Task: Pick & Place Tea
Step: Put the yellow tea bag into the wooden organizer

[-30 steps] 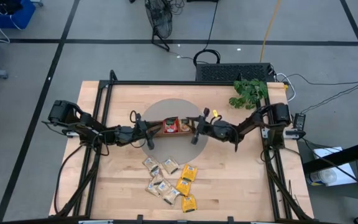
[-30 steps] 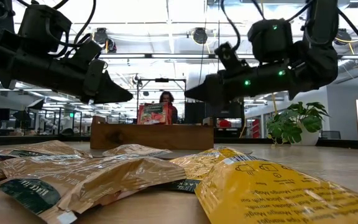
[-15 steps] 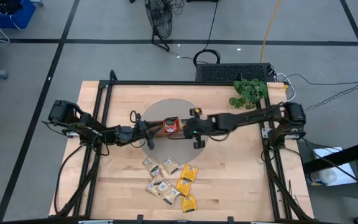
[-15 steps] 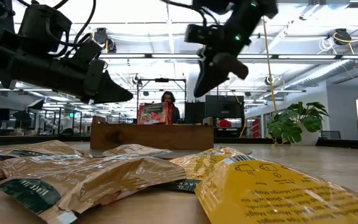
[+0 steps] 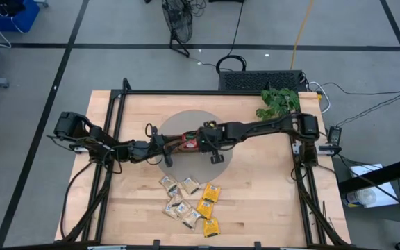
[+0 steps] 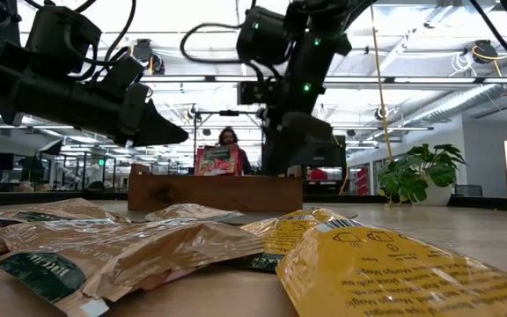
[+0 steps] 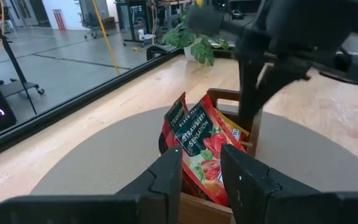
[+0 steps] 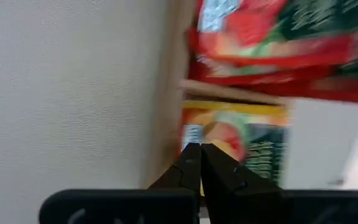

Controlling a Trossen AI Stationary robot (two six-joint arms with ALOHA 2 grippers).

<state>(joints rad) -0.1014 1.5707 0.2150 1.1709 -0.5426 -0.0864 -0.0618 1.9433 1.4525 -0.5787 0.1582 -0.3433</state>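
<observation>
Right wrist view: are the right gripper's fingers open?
No, the right gripper has its two dark fingers pressed together, pointing down at a yellow sachet in the tray.

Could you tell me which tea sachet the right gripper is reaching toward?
The yellow sachet lying in the wooden tray, beside the red strawberry sachets; the right gripper points at it, jaws shut.

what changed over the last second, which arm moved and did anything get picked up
The right gripper lowered over the wooden tray, tipped downward and shut above the yellow sachet in the tray, gripping nothing visible. The left gripper stayed by the red sachets, and the loose sachets at the front lay unmoved.
</observation>
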